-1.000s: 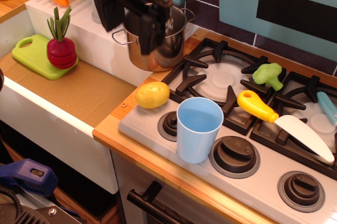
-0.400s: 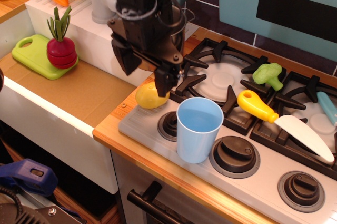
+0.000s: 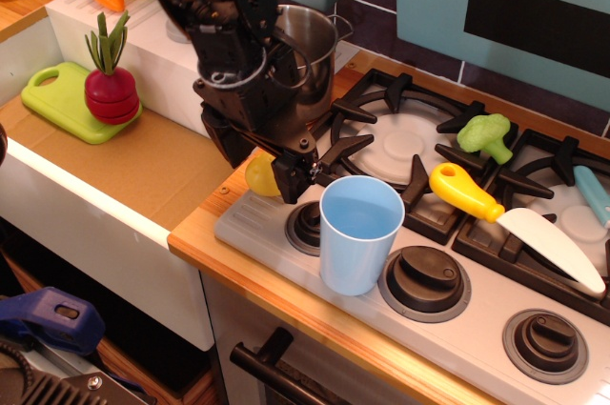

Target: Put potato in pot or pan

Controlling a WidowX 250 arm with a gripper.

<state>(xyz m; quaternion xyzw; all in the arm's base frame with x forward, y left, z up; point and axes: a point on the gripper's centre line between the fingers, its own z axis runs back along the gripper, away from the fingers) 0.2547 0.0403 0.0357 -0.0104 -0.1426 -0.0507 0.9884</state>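
Note:
The yellow potato (image 3: 257, 176) lies on the front left corner of the toy stove, mostly hidden by my gripper (image 3: 260, 165). The gripper has come down over it, its black fingers (image 3: 290, 176) standing on either side of the potato with the jaws still apart. The shiny steel pot (image 3: 310, 38) stands behind the gripper at the stove's back left corner, partly covered by the arm.
A light blue cup (image 3: 358, 232) stands just right of the gripper. A yellow-handled toy knife (image 3: 465, 192) and a green broccoli (image 3: 484, 134) lie on the burners. A green cutting board (image 3: 57, 100) with a red radish (image 3: 111, 92) sits in the sink area at left.
The gripper has moved down and forward from in front of the pot onto the potato, and now straddles it. The potato, pot and cup have not moved.

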